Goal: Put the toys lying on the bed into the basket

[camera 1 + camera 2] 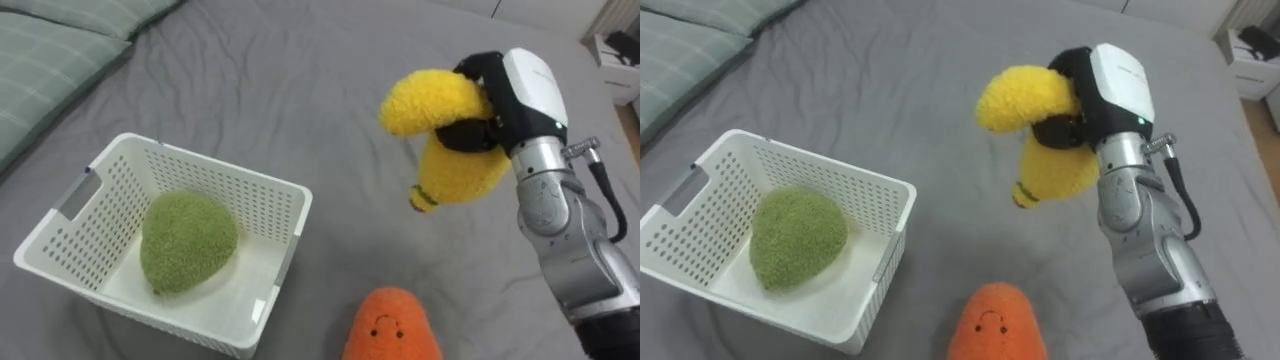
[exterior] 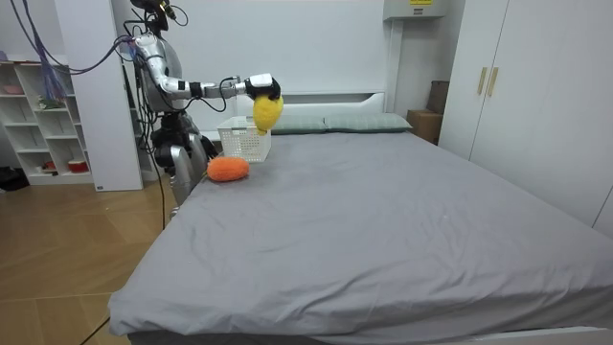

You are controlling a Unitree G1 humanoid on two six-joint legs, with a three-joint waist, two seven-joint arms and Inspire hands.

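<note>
My right hand [image 1: 500, 105] [image 1: 1090, 95] is shut on a yellow plush banana [image 1: 445, 135] [image 1: 1040, 140], held in the air above the grey bed, to the right of the white basket [image 1: 255, 190] [image 1: 880, 200]. A green plush toy [image 1: 187, 240] [image 1: 795, 238] lies inside the basket. An orange plush toy with a smiling face [image 1: 392, 325] [image 1: 995, 322] lies on the bed near me, below the banana. In the room view I stand at the bed's side with my right arm stretched out, holding the banana [image 2: 266, 110] next to the basket [image 2: 244, 142]; the orange toy [image 2: 228, 169] lies by the bed's edge.
Greenish pillows [image 1: 60, 50] lie at the far left of the grey bed [image 1: 300, 90]. A white bedside unit [image 1: 620, 60] stands off the bed's far right. In the room view a white shelf [image 2: 48, 125] and wardrobes [image 2: 517, 86] stand around the bed.
</note>
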